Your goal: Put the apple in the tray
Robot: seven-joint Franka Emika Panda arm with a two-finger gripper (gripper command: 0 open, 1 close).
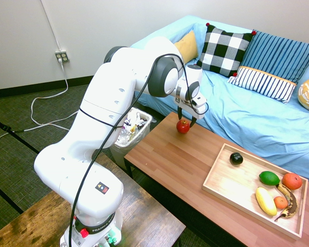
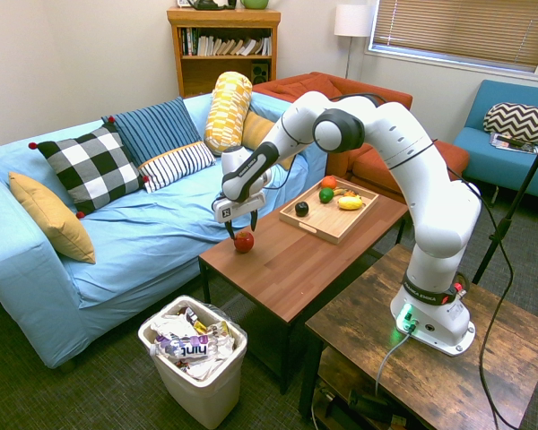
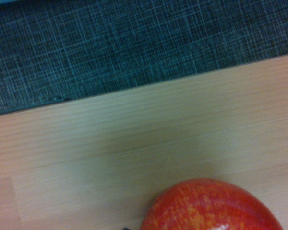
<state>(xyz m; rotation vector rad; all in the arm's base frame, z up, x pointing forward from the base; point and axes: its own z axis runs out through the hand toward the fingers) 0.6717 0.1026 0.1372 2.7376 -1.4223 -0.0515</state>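
Gripper point(image 1: 186, 123) is hovering low over the near-sofa end of the wooden table point(image 1: 162, 149), and its two fingers point(image 1: 179, 111) are standing open, spread on either side of the apple's top. The apple point(image 2: 243, 243) is sitting on the bare tabletop, outside the tray point(image 1: 226, 177), which is lying well apart from it toward the other end of the table. In the wrist view, the apple's red, yellow-flecked skin is showing near the table edge.

Inside the tray, a dark round fruit point(image 1: 236, 158) is resting by itself, while a green fruit point(image 1: 269, 178), an orange-red fruit point(image 1: 292, 181), a yellow fruit point(image 1: 266, 201), a small orange fruit point(image 1: 280, 202) and a banana point(image 1: 290, 199) are lying grouped together. The blue-covered sofa point(image 1: 221, 113) is running alongside the table, and a bin point(image 2: 206, 391) full of trash is standing near the apple's end.
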